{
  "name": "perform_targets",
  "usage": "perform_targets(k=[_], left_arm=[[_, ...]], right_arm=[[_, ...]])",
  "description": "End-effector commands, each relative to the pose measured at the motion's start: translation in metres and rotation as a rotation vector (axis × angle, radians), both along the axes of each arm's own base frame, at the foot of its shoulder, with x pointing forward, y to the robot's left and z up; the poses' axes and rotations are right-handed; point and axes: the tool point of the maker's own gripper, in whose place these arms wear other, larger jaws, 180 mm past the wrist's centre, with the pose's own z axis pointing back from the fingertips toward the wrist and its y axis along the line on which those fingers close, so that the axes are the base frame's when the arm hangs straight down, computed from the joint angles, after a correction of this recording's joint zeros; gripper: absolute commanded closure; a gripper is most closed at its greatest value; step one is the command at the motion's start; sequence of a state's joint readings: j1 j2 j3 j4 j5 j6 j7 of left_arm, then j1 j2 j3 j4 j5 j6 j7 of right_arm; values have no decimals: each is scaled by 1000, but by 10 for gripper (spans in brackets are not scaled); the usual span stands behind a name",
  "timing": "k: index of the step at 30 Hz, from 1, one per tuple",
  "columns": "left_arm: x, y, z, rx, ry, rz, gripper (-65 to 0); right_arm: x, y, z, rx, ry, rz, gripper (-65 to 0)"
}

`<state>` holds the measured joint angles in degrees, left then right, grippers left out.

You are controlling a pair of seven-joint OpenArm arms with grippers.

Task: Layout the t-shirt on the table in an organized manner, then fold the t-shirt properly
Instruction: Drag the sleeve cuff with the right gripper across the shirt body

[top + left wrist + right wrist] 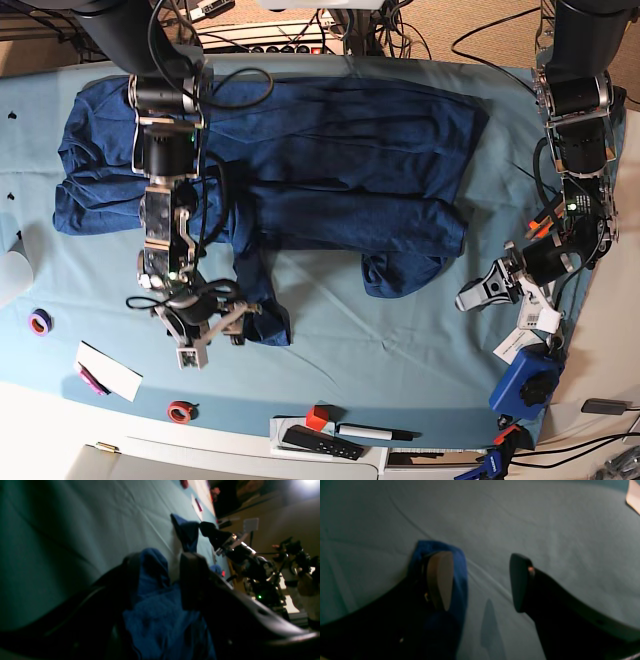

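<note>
The navy t-shirt (330,150) lies spread across the back of the teal table (400,340), one sleeve trailing forward at the left. My right gripper (238,325) sits at that sleeve's end. In the right wrist view the right gripper (480,582) is open, and the t-shirt cloth (460,580) lies beneath its left finger and reaches into the gap, with bare table in the rest of the gap. My left gripper (470,297) stands just off the shirt's right hem. In the left wrist view the left gripper (162,565) has its fingers apart, and shirt cloth (155,620) shows in the gap.
Along the front edge lie a white card (108,370), a purple ring (40,322), a red ring (180,411), a red cube (317,417), a black remote (320,442) and a pen (375,433). A blue device (528,380) and paper tags sit at the front right.
</note>
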<state>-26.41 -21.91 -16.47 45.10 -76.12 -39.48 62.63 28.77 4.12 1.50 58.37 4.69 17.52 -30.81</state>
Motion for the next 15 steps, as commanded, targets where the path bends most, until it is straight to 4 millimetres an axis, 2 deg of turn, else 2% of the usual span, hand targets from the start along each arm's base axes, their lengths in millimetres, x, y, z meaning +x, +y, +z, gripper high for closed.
perform_targets(k=[1,8,15], left_arm=[[14,8,25,-13,-74,26,-268],[14,8,25,-14,-75,26,-268],[14,8,25,-13,-75,26,-268]], right_arm=[[15,0,25,10,-68,1,-353],[7,16,-3,40,5,45,-353],[8,17,-2,52,-34,42,-342]])
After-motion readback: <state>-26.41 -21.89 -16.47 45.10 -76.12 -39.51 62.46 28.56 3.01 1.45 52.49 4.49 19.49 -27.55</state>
